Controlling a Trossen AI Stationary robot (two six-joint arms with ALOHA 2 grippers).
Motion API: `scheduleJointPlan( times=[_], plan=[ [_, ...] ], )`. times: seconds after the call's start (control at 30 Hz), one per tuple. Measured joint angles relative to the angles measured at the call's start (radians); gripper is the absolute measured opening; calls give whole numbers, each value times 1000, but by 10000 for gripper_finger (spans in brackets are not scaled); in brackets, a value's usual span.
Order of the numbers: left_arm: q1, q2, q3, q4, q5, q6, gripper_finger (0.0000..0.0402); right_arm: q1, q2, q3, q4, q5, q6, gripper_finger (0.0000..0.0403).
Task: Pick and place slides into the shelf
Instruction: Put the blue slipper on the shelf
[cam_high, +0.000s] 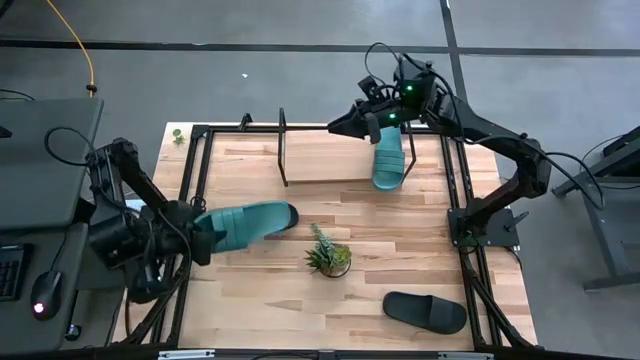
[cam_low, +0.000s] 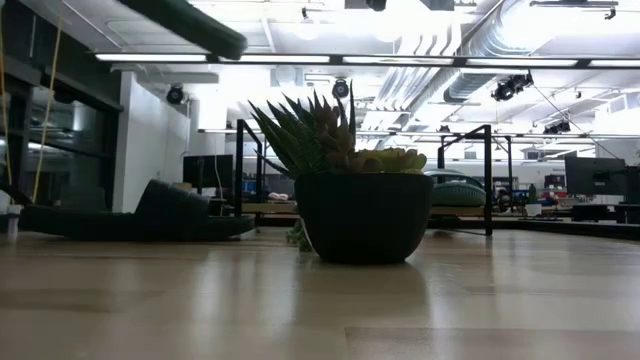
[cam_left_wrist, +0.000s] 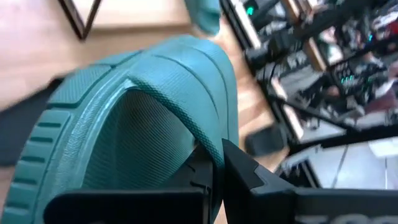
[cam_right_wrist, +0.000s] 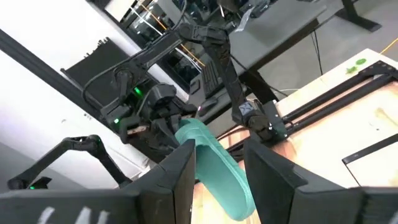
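My left gripper sits at the table's left side, shut on a teal slide that points toward the table's right; the low view shows this slide high above the tabletop. A second teal slide lies on the shelf's board near the right end frame, one end overhanging the near edge. My right gripper hovers open over the shelf's far side and touches nothing. One black slide lies sole down near the table's near right corner. Another black slide lies under the held teal slide. My left gripper pinches the teal slide between its two fingers at the strap's side edge, where it runs down to the sole. The fingers come slanting down from the table's left. The slide is lifted clear and held roughly level, the ribbed sole edge showing.
A small spiky potted plant stands mid-table between the held slide and the near right black slide, filling the low view's middle. The shelf's black end frames rise at the far side. Bare wood lies left of the shelved teal slide.
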Motion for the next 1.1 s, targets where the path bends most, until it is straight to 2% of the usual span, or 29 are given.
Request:
scheduleJointPlan(
  times=[0.3, 0.47, 0.6, 0.9, 1.1],
  plan=[
    [253, -11, 83, -1, -57, 175, 10, 1, -86, 0, -8, 181, -64, 128],
    [399, -11, 130, 25, -68, 312, 11, 3, -133, 0, -48, 231, -95, 128],
    [495, -11, 152, 133, -80, 451, 11, 6, -152, 0, -105, 245, -111, 128],
    [695, 5, 157, 510, -83, 845, 12, 43, -154, 0, -154, 289, -158, 128],
    [806, 39, 157, 611, -79, 899, 12, 78, -178, 0, -151, 349, -211, 128]
  ],
)
